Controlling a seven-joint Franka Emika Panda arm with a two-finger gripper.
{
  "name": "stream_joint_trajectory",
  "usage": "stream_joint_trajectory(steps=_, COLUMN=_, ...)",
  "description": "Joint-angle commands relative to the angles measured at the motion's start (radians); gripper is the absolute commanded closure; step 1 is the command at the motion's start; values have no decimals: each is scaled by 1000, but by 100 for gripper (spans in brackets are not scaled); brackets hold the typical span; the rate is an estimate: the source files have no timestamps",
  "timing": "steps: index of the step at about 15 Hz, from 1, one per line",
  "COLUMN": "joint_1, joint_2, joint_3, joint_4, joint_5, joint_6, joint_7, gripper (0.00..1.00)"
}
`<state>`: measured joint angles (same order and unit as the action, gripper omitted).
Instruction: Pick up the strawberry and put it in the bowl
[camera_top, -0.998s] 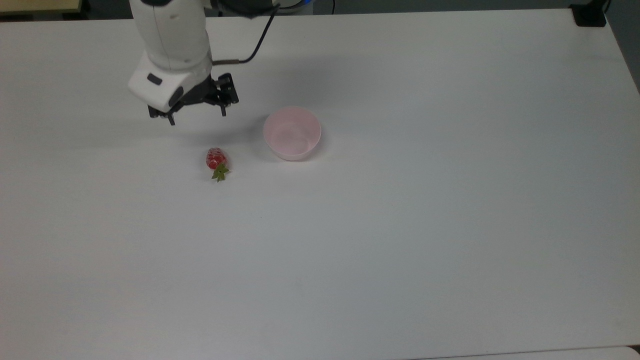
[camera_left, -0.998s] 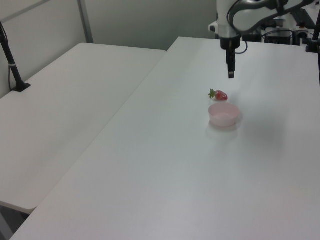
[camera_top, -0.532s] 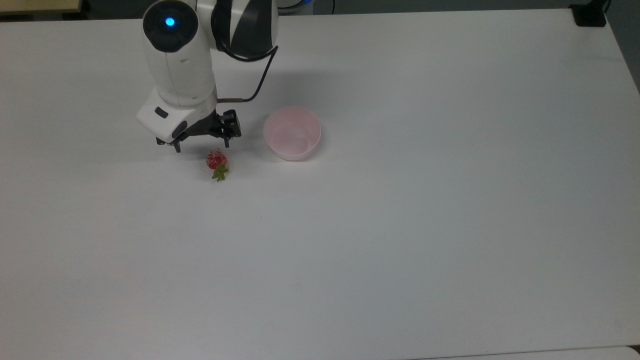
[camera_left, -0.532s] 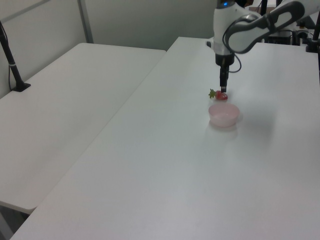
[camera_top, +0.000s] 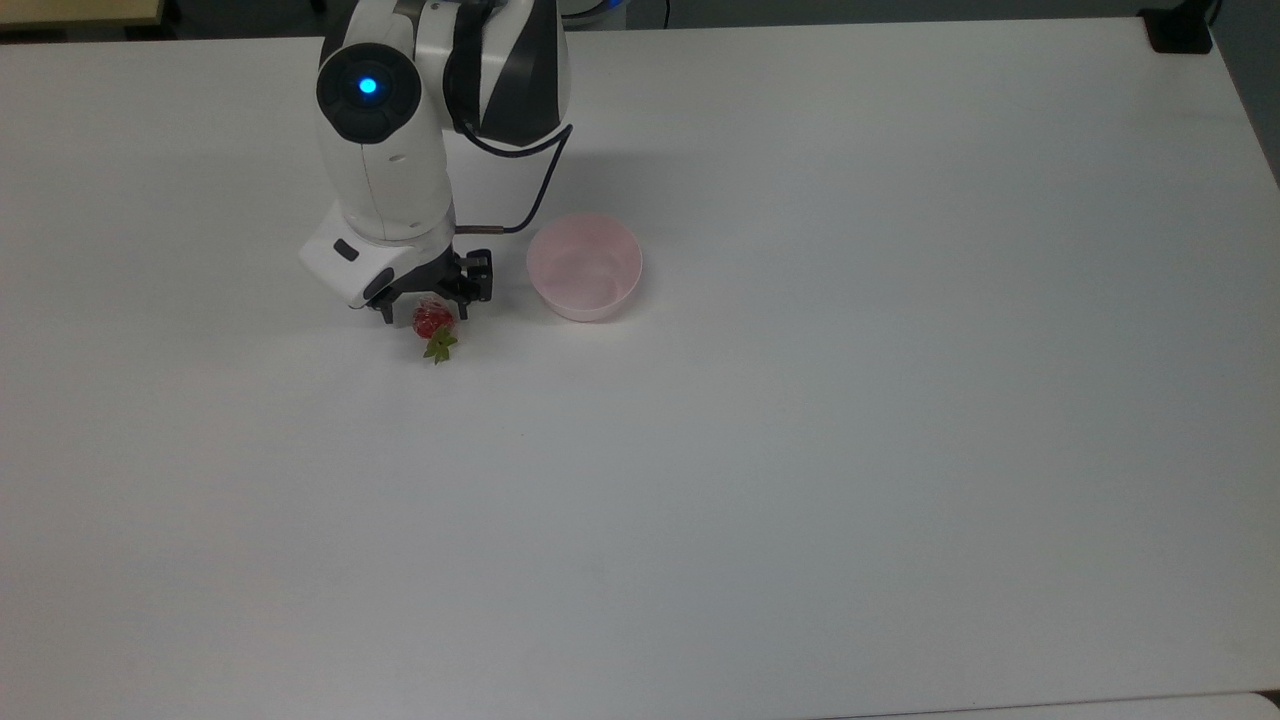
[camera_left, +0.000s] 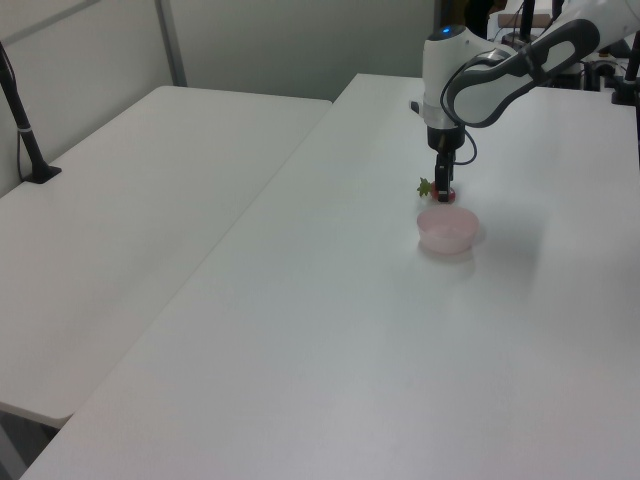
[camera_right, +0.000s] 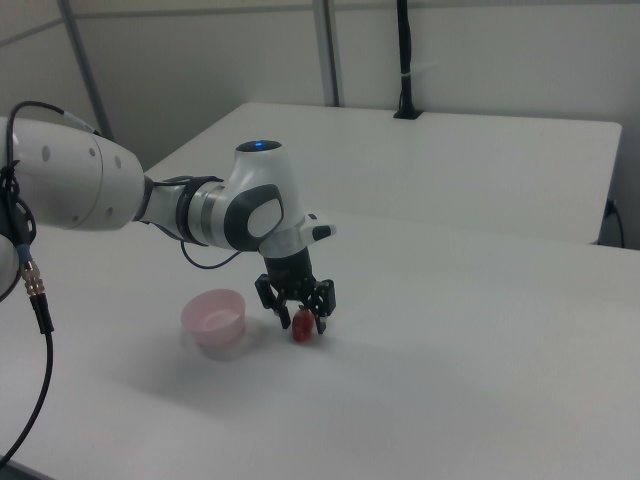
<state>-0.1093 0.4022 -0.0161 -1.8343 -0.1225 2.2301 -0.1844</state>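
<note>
The red strawberry (camera_top: 433, 323) lies on the white table (camera_top: 800, 450) with its green cap pointing toward the top view's bottom edge. My gripper (camera_top: 425, 314) is down at the table and open, one finger on each side of the berry's red body. The right view shows the strawberry (camera_right: 302, 329) sitting between the fingers of the gripper (camera_right: 303, 322). The pale pink bowl (camera_top: 584, 265) stands upright and holds nothing, a short way toward the top view's right of the strawberry. In the left view the gripper (camera_left: 443, 192) hides only the middle of the strawberry (camera_left: 446, 196), just behind the bowl (camera_left: 447, 229).
A black clamp (camera_top: 1180, 30) sits on the table's far right corner in the top view. A second white table (camera_left: 130, 200) with a black post (camera_left: 25, 130) adjoins on the left view's left. A wide stretch of bare tabletop lies toward the top view's bottom and right.
The arm has come toward the strawberry and lowered. The open fingers, which were above and behind the berry, now straddle it at table level. Strawberry and bowl have not moved.
</note>
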Motion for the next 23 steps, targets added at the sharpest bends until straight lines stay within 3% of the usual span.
stream_joint_trajectory(steps=1, joint_1=8, joint_2=-14, joint_3=5, joint_4=-13, joint_5=14, joint_6=43, joint_7=83, gripper=57)
stream_joint_trajectory(steps=5, joint_1=8, joint_2=-17, joint_3=15, joint_4=-11, joint_5=29, joint_6=42, joint_7=83, gripper=74)
stream_joint_trajectory(steps=8, joint_1=8, joint_2=-69, joint_3=30, joint_4=-11, joint_5=29, joint_6=-4, joint_7=80, gripper=74)
stream_joint_trajectory(steps=13, joint_1=10, joint_2=-184, joint_3=108, joint_4=-16, joint_5=32, joint_6=-258, joint_7=69, gripper=74)
stream_joint_trajectory(steps=17, joint_1=17, joint_2=-186, joint_3=151, joint_4=-17, joint_5=64, joint_6=-293, joint_7=101, gripper=74)
stream_joint_trajectory(steps=23, joint_1=83, joint_2=-152, joint_3=171, joint_4=-20, joint_5=72, joint_6=-290, joint_7=224, gripper=73)
